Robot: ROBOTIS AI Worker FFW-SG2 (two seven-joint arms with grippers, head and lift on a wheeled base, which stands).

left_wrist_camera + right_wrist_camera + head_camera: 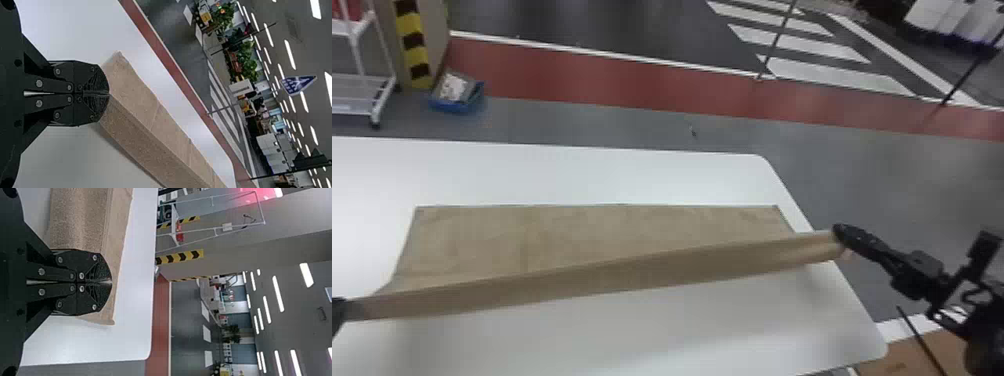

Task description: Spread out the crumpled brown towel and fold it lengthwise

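The black, flat-fingered left gripper [340, 307] and right gripper [838, 233] clamp the oblong brown cloth towel [592, 235] by its raised edge.

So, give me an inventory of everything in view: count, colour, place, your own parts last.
table: 1, white, in front
towel: 1, brown, far part on the table, near edge raised
cart: 1, white, far left
post: 1, tan with yellow-black stripes, beside the cart
tray: 1, blue, on the floor by the post
floor band: 1, red, beyond the table
floor stripes: several, white, beyond the band
sign: 1, blue and white, background
plants: several, green, background
ceiling lights: many, white, overhead
left gripper: 1, black, shut on the near left corner
right gripper: 1, black, shut on the near right corner
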